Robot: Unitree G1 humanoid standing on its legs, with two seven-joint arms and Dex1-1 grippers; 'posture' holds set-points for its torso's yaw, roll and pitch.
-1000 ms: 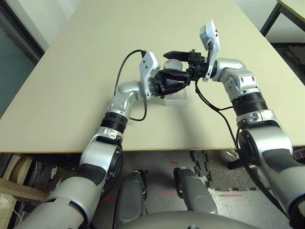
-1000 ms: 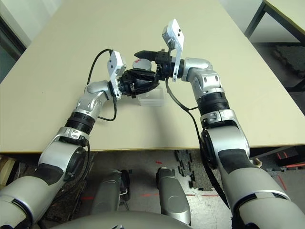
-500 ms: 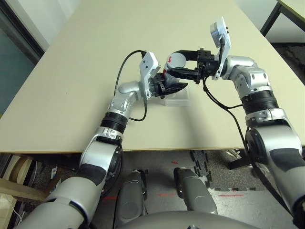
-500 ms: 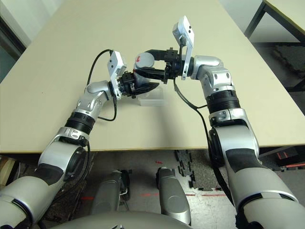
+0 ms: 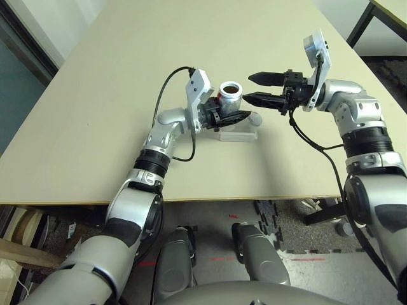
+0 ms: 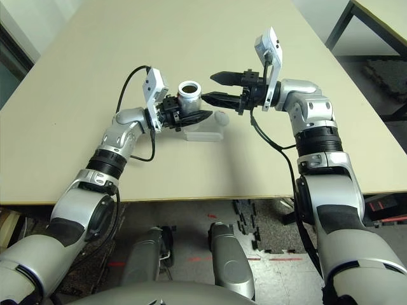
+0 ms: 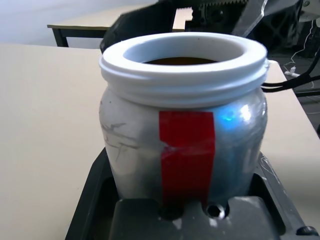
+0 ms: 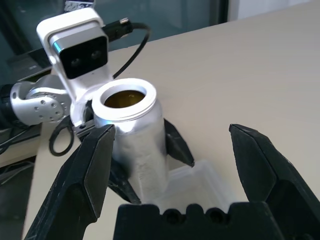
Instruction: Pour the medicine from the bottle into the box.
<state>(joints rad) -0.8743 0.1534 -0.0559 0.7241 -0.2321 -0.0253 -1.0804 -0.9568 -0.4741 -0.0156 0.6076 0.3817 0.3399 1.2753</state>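
Observation:
The silver bottle [image 5: 229, 94] stands upright with its white-rimmed mouth uncapped, above the left end of the clear box [image 5: 240, 133]. My left gripper [image 5: 233, 115] is shut on the bottle's body, which carries a red strip [image 7: 186, 150]. The medicine is hidden inside the bottle, where the mouth [image 8: 123, 98] shows only a brownish interior. My right gripper [image 5: 250, 87] hovers just right of the bottle's mouth, open, with nothing between its fingers. A small grey round cap [image 5: 254, 118] rests at the box's right end.
The box sits mid-table on the beige tabletop [image 5: 114, 76], with bare surface all around it. A dark table leg [image 5: 361, 22] stands beyond the far right corner. The table's front edge [image 5: 254, 198] runs below both forearms.
My right gripper has pulled back to the right, away from the bottle. The cap it held over the mouth is out of its fingers and rests by the box. The bottle's mouth is uncovered.

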